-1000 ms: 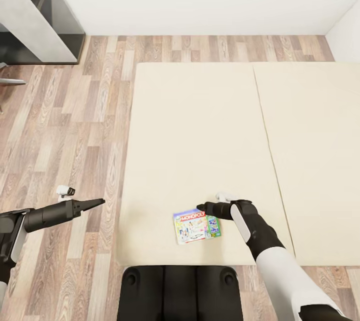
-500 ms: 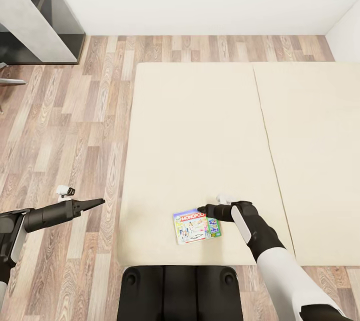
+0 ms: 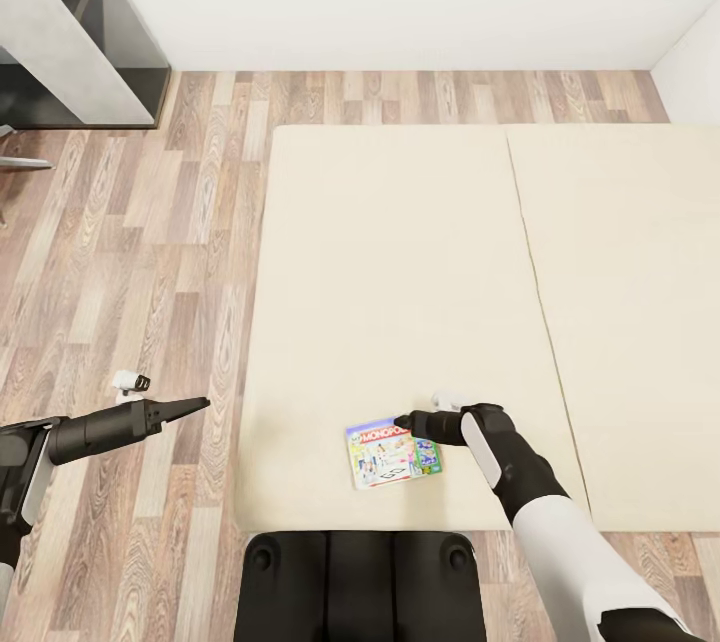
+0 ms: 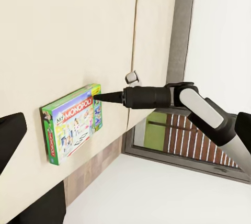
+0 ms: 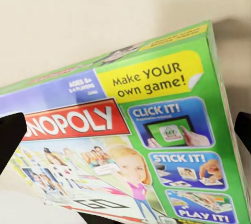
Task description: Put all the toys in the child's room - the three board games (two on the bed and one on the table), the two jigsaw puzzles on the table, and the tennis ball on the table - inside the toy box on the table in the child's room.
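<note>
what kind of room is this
Probably a bedroom: a wide beige bed on wood-plank floor, with a Monopoly board game lying on it beside the right gripper.

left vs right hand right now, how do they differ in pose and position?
The right hand reaches over the bed, its tip at the far edge of the Monopoly box; the left hand hangs over the wood floor, beside the bed, near no toy. The right hand's fingers straddle the box edge in its wrist view; the left's grasp nothing. Both are black and point sideways.
</note>
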